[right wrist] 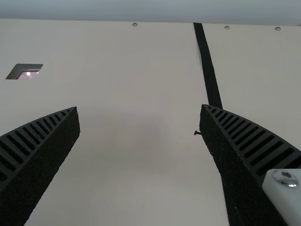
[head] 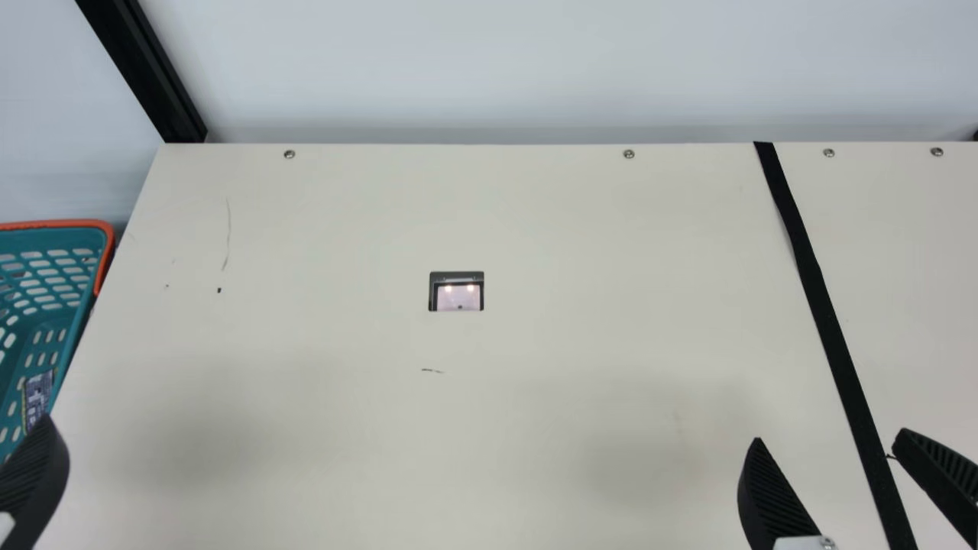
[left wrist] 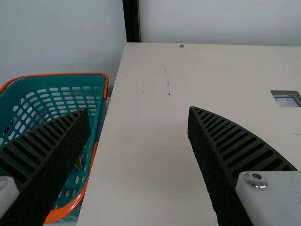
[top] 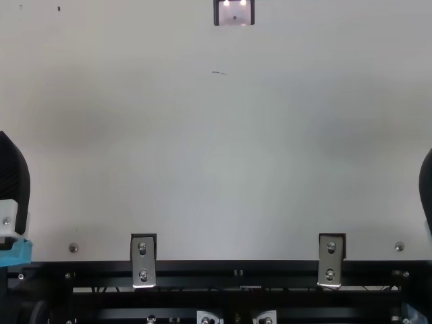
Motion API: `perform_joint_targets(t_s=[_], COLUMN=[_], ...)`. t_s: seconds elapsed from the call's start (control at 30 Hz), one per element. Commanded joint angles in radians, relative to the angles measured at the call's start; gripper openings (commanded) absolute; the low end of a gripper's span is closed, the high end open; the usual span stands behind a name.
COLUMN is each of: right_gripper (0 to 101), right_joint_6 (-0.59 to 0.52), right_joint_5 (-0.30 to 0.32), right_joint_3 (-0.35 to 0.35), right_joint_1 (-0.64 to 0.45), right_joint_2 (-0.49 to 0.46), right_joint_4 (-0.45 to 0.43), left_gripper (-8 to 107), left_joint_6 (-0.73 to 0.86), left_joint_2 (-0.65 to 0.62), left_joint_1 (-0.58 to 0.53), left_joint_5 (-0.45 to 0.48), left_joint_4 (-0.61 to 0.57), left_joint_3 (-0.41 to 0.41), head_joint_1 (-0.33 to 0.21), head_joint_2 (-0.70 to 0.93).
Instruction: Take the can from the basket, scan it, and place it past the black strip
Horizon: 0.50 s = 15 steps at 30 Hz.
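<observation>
The left pincer [left wrist: 138, 108] and right pincer [right wrist: 139, 106] gape empty. In the basket [head: 57, 224] lies what may be the can [head: 37, 393], likely stiff and slippery, best gripped round its middle.

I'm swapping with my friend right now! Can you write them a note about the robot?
Left gripper: open, holding nothing, near the basket.
Right gripper: open, holding nothing, near the black strip.
Can: something printed lies in the basket; I can't tell if it's the can.
Scanner: set into the table, lit.
Done: no step that I can see.
Left to do: take out the can, scan it, put it past the strip.
</observation>
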Motion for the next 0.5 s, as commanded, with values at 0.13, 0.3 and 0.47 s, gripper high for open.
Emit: perform_joint_targets(t_s=[0.13,0.3,0.47], right_gripper=[101,101,101], right_joint_6=[0.0,0.0,0.0], right_joint_5=[0.0,0.0,0.0], right_joint_3=[0.0,0.0,0.0], right_joint_1=[0.0,0.0,0.0], right_joint_2=[0.0,0.0,0.0], right_joint_4=[0.0,0.0,0.0], left_gripper=[90,90,90], left_joint_6=[0.0,0.0,0.0], left_joint_2=[0.0,0.0,0.0], left_joint_1=[0.0,0.0,0.0], left_joint_5=[0.0,0.0,0.0], left_joint_4=[0.0,0.0,0.0], left_joint_3=[0.0,0.0,0.0], head_joint_1=[0.001,0.001,0.001], head_joint_2=[0.009,0.009,0.009])
